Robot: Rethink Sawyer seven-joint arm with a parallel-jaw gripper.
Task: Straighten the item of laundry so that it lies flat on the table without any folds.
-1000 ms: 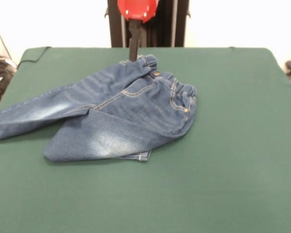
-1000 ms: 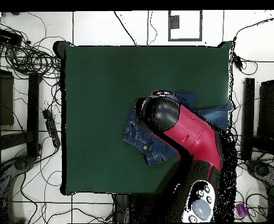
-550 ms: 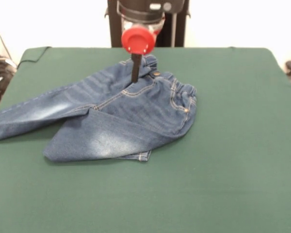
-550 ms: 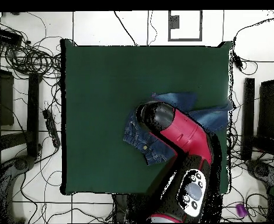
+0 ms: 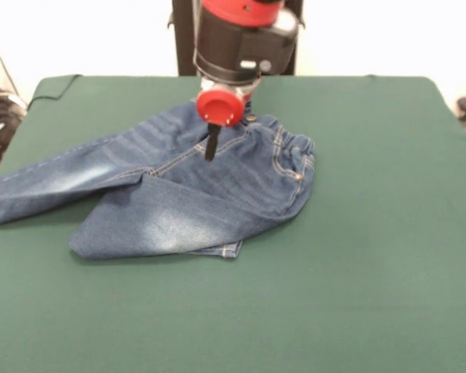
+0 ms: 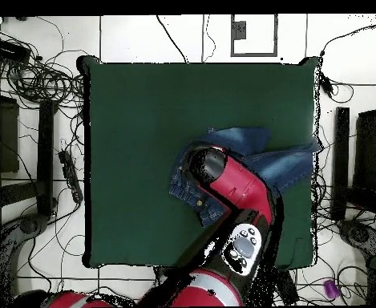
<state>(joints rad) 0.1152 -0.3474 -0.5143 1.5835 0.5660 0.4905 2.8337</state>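
Small pair of blue denim jeans point(image 5: 194, 190) with tan stitching and a gathered elastic waistband lies crumpled on the large dark green felt-covered table point(image 5: 373, 256), toward the table's far-left part in the front view. Waistband sits at the picture's right end of the garment, bunched and curved. One leg runs out to the left edge of the table; the other is folded over in front of it, a pale faded patch showing on each. A hemmed cuff peeks out under the front fold.

Red and black arm point(image 5: 241, 35) comes down over the upper part of the jeans. Gripper point(image 5: 210, 149) shows as a single dark narrow tip below a red round cap, its end in the air well above the denim. Finger spread: cannot tell; grip on the cloth: none.

Overhead view: arm point(image 6: 239, 188) covers the middle of the jeans point(image 6: 291, 160); gripper hidden beneath it.
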